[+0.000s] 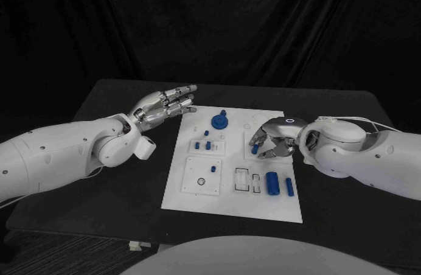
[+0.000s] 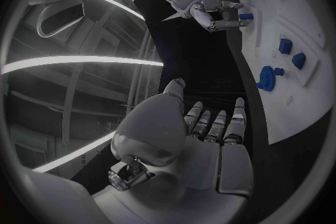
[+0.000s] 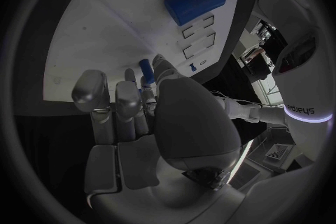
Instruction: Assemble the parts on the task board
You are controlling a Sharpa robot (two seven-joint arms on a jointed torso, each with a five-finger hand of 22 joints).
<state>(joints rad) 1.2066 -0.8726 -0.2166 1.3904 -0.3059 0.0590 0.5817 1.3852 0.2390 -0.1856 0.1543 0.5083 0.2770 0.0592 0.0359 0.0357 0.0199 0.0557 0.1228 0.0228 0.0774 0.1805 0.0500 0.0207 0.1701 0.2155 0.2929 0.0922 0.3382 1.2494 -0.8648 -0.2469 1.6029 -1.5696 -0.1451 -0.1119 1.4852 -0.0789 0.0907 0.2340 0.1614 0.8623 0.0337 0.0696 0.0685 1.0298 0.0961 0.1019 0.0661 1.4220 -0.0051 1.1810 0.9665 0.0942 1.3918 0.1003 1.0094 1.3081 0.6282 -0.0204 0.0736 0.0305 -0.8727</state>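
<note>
My right hand [image 1: 274,142] hangs over the right middle of the task board [image 1: 230,209], fingers curled downward, and my thumb and fingers are still open around a small blue peg [image 1: 255,147]. From my right wrist that peg [image 3: 145,69] shows as a short, slim blue cylinder standing up between my fingertips [image 3: 159,61], on the white plate [image 3: 98,28].

My left hand [image 1: 164,107] floats off the board's far left corner, above the black table [image 1: 105,98], fingers stretched out side by side, holding nothing. From the left wrist I see those fingers [image 2: 213,123] straight and apart, with the board's edge [image 2: 280,117] just beside them.

The board is a flat white rectangle in the middle of the table, marked with thin black outlines and shallow recesses. At its far end stands a round blue disc with a knob [image 1: 219,121]. Nearer the middle, a few small blue pegs [image 1: 204,145] sit in a raised white block. By the near right edge lie a thick blue cylinder [image 1: 273,182] and a thinner blue rod [image 1: 289,186], side by side and close together. My right wrist view shows the thick cylinder [image 3: 194,1] as smooth and matte, lying on its side beside two rectangular outlines [image 3: 197,35].
</note>
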